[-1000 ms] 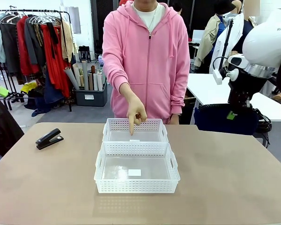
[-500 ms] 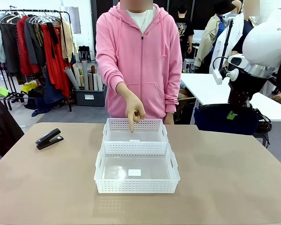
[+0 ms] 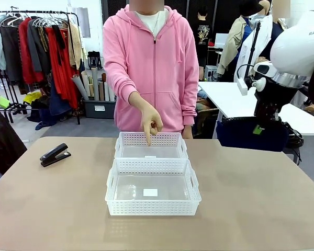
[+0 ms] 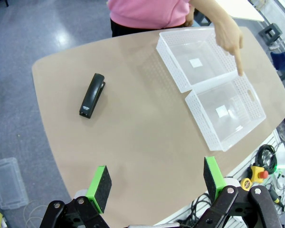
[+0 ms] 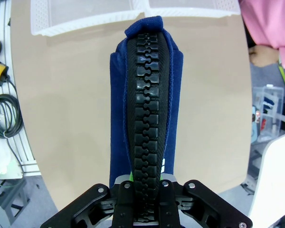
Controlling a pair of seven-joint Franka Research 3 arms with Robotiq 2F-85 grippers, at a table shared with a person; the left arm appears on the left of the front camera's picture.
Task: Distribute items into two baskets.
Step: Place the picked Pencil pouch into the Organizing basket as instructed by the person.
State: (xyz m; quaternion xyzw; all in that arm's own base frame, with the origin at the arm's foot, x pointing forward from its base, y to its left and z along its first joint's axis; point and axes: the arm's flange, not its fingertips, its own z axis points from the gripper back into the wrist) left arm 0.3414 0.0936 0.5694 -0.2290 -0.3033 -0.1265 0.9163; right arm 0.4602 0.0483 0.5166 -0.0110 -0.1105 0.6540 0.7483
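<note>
At frame centre, a hand [image 3: 152, 123] points into the upper basket [image 3: 150, 140]; the stapler [image 3: 55, 155] lies left on the bench [image 3: 251, 198]; left fingers [image 4: 100, 186] gape empty, right fingers [image 5: 132, 177] clamp the navy pouch [image 5: 145, 95].

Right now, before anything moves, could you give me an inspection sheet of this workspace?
Surface: tan table, rounded corners.
Job's things: far basket and near basket, white, end to end mid-table, a label in each; person's hand points down at the far one; black stapler on the table's left; navy pouch in the right gripper.
Clutter: nothing seen.
Grippers: left gripper open, empty, above the table; right gripper shut on the pouch.
Cables: black coil off the table's edge.
Surroundings: clothes rack and white table beyond the far side.
</note>
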